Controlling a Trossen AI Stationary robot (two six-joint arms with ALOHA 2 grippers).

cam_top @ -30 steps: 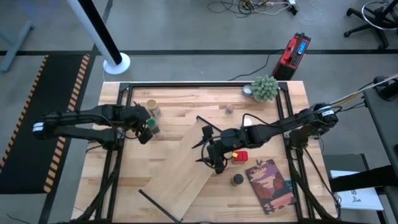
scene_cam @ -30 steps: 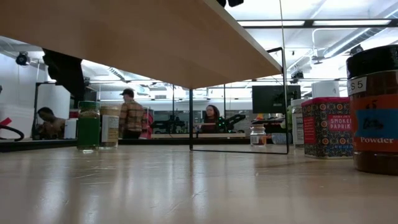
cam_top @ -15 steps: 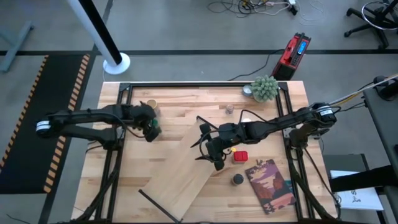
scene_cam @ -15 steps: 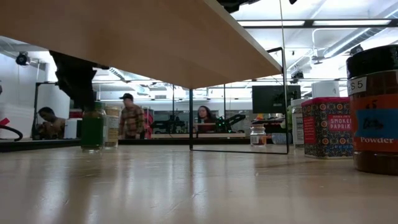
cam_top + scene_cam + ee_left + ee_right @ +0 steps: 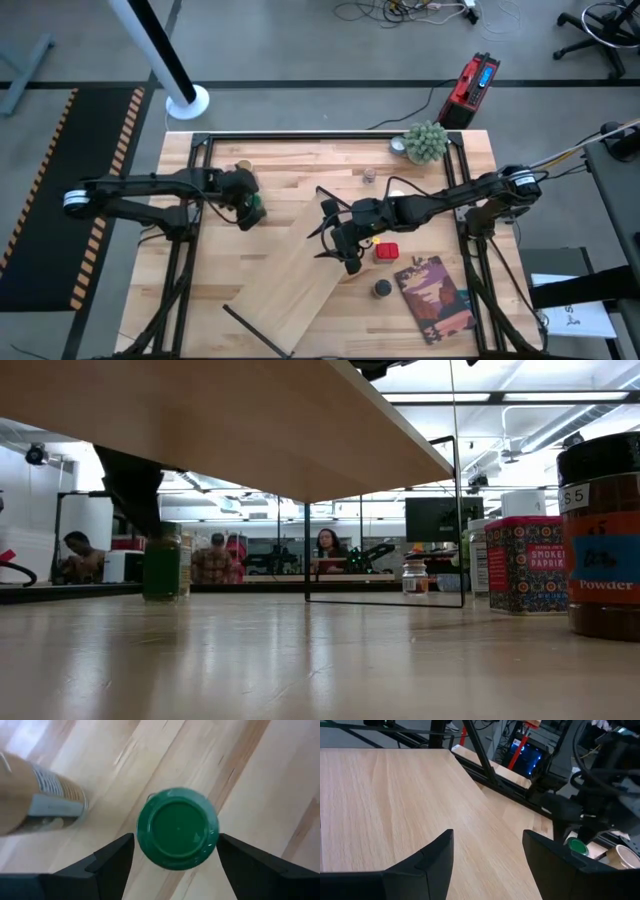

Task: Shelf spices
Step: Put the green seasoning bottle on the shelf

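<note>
1. This is a robotics lab or research workshop, not a home or kitchen.
2. A butcher-block table stands inside a black metal frame on a bare grey concrete floor.
3. Loose cables lie across that floor, beside a red and black power unit.
4. Yellow and black hazard striping edges a dark floor mat.
5. An office chair base sits in one corner.
6. Beyond the table, people sit at desks with a monitor, under long ceiling strip lights.
</note>
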